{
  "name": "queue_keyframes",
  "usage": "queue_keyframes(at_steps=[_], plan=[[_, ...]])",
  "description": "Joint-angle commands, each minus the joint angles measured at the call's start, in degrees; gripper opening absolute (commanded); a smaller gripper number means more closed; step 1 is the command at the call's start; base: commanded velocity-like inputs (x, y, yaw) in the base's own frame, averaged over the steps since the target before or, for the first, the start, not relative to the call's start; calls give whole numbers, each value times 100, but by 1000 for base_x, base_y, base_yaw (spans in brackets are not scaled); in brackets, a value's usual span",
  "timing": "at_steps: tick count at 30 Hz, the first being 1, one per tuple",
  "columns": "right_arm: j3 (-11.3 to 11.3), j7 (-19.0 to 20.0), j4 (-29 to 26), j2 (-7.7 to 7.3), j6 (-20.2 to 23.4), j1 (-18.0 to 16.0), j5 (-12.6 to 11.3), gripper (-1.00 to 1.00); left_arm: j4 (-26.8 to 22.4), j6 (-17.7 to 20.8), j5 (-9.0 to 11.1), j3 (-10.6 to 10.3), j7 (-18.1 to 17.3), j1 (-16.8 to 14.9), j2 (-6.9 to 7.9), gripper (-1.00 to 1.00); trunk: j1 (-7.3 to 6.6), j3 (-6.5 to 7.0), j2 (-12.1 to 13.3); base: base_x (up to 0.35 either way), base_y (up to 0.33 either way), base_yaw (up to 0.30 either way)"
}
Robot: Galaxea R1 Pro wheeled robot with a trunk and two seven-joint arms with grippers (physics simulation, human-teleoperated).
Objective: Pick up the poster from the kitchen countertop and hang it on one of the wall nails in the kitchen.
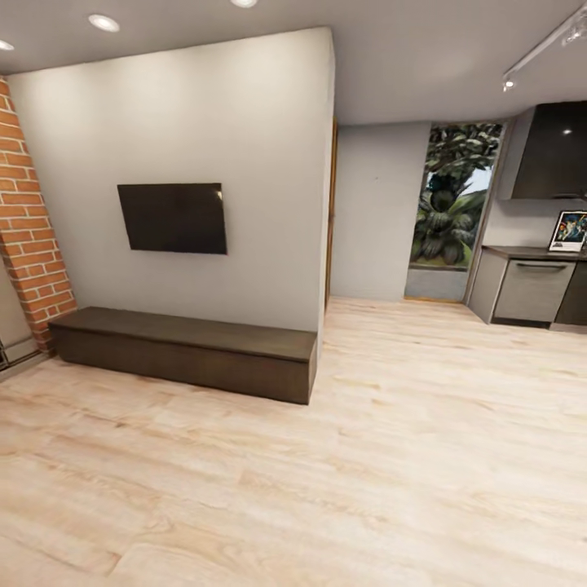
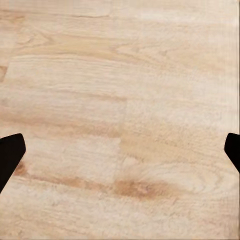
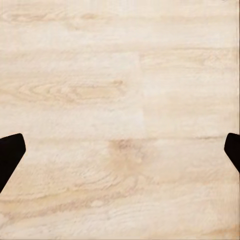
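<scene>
We are at the approach step: nothing is picked up, and the kitchen is far off at the right side of the head view. The poster (image 1: 568,231) stands upright on the dark tabletop (image 1: 522,252), leaning toward the wall behind it, above grey cabinet fronts (image 1: 534,290). Between us and it lies open wooden floor (image 1: 367,456). On the pale grey wall (image 1: 379,212) beside the window (image 1: 452,212) we make out a faint dark speck, possibly a nail (image 1: 376,176), too small to be sure.

Both arms hang over the floor. The left pincer (image 2: 120,150) is spread wide, its dark fingertips (image 2: 10,155) showing at opposite edges of its wrist view with bare planks between. The right pincer (image 3: 120,150) stands equally wide and empty.

To our left are a wall-mounted television (image 1: 173,218), a low dark bench (image 1: 187,350) and a brick pillar (image 1: 28,236).

Next, we judge, the base must turn right and roll across the floor until the tabletop is within reach, then an arm must rise to the poster's height.
</scene>
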Motion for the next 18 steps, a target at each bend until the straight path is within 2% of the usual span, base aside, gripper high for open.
queue_keyframes(at_steps=[1, 4, 13, 18], plan=[[-11, -1, 9, 2, -21, -6, 4, 100, -9, -11, -60, 8, 1, 4, 0, 100, 3, -5, -3, 306, -184, -260], [-13, -3, 9, 3, -24, -6, 4, 100, -7, -9, -60, 7, 1, 7, 0, 100, 3, -5, -3, 302, -189, -155], [-21, -9, 9, 2, -27, -6, 4, 100, -9, -13, -60, 9, 1, 4, 0, 100, 3, -5, -3, 291, -205, -39], [-15, -9, 9, 2, -23, -6, 4, 100, -8, -10, -60, 11, 1, 5, 0, 100, 3, -5, -3, 287, -211, -201]])
